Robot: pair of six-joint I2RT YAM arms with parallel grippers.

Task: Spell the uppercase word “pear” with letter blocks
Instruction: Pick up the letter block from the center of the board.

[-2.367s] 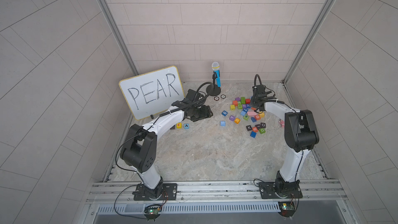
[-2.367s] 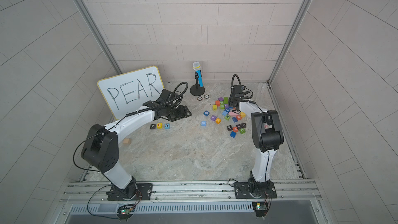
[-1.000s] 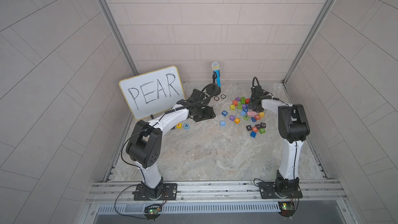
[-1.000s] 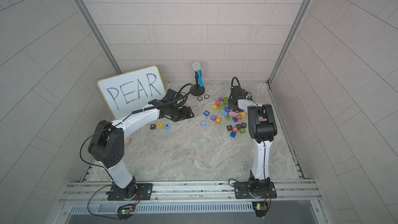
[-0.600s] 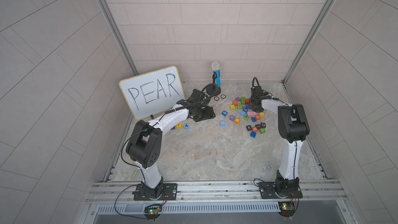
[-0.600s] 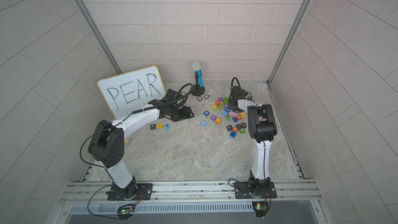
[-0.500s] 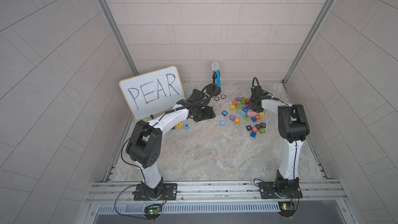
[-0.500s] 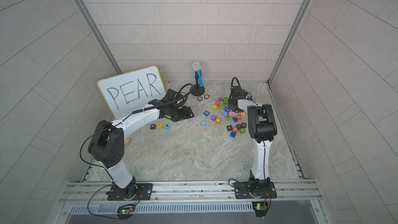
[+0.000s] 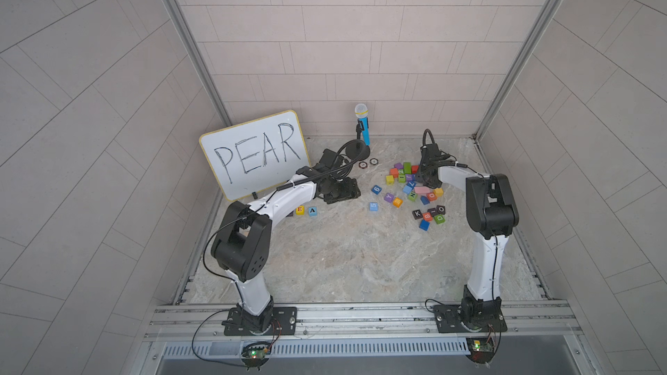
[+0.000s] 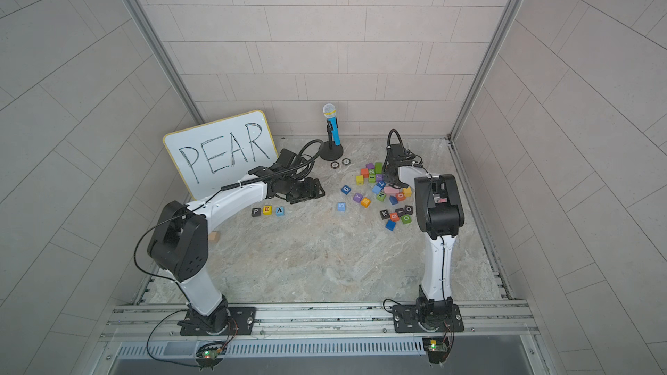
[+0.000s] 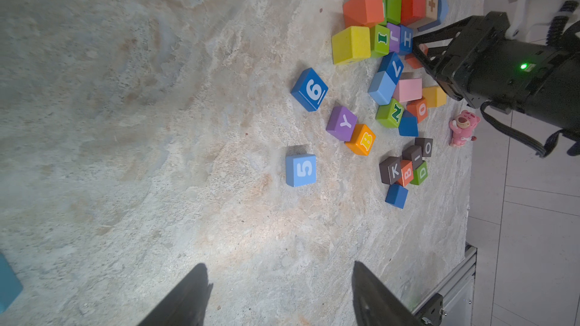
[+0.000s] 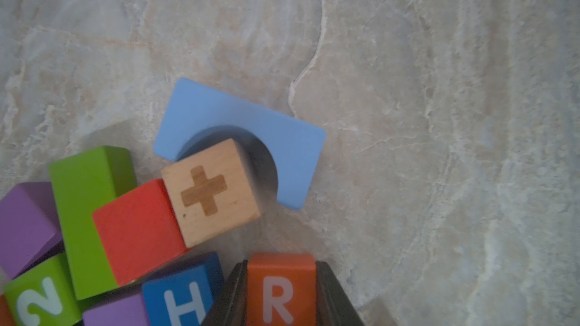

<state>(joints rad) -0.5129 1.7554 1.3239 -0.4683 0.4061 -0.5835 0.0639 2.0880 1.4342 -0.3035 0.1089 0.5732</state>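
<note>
- The right hand [image 12: 280,265] is clenched on the orange-red R block [image 12: 281,290]. A finger presses each side face and the letter faces the wrist camera.
- The R block sits at the edge of the loose pile. The blue H block [image 12: 185,296] is just beside 1 finger, with the wooden plus block [image 12: 213,192] and the blue arch [image 12: 244,133] close behind.
- Risk: only the fingertips seem to hold the R block. A quick lift could let it twist or slip, or the near finger could drag the H block along.
- Across the desk [image 10: 325,265], the P block [image 10: 256,211], E block [image 10: 267,209] and A block [image 10: 279,211] stand in a row below the whiteboard [image 9: 252,155]. So 3 of 4 letters look placed.
- The left hand [image 11: 278,266] is released and empty, and hangs near the free end of that row (just where the R belongs).
- Risk: the 2 arms could crowd each other there. A careless set-down could nudge the A block out of line, or leave the R turned the wrong way.
</note>
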